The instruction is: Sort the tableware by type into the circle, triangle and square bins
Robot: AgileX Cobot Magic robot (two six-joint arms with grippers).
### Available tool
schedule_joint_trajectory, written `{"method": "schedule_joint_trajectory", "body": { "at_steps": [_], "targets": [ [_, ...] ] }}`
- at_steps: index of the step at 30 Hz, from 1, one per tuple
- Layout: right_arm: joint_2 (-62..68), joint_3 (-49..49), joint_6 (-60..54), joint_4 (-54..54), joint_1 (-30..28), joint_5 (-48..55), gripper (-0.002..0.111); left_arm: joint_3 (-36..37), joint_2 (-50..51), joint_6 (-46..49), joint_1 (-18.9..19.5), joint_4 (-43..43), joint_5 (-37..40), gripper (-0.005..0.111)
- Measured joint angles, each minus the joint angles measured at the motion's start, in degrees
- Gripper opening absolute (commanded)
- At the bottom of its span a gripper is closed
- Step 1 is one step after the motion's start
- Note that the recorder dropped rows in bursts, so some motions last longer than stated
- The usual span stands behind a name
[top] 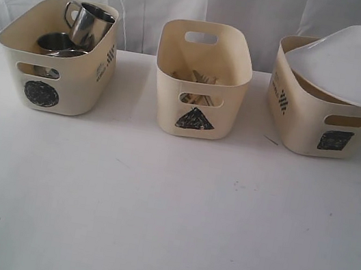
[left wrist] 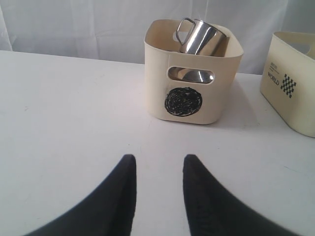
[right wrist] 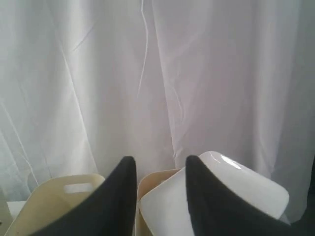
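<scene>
Circle bin (top: 57,86): left of triangle bin (top: 198,103); contained steel mug (top: 88,22) on other steelware.
Triangle bin: contained chopsticks (top: 200,77).
Square bin (top: 321,124): right of triangle bin; plate (top: 358,64) lay tilted across rim.
Writing: "WORLD" (left wrist: 277,77) beside checker print, triangle bin side wall.
Left gripper (left wrist: 158,160): released, empty.
Right gripper (right wrist: 158,161): released, empty.

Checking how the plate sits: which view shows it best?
Exterior view: nearly the whole white plate, tilted on the square bin's rim. The right wrist view catches part of it behind the right gripper; the left wrist view misses it.
</scene>
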Motion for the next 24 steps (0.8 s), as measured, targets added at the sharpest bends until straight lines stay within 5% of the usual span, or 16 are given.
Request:
{"method": "schedule_joint_trajectory", "body": {
  "at_steps": [18, 24],
  "targets": [
    [-37.18, 24.44, 3.71, 2.23, 0.00, 9.93, 0.032, 0.00, 0.00, 0.00, 0.00, 0.00, 0.00, 0.038],
    [-48.47, 29.40, 5.58, 2.23, 0.00, 15.50, 0.014, 0.00, 0.00, 0.00, 0.00, 0.00, 0.00, 0.038]
  ]
}}
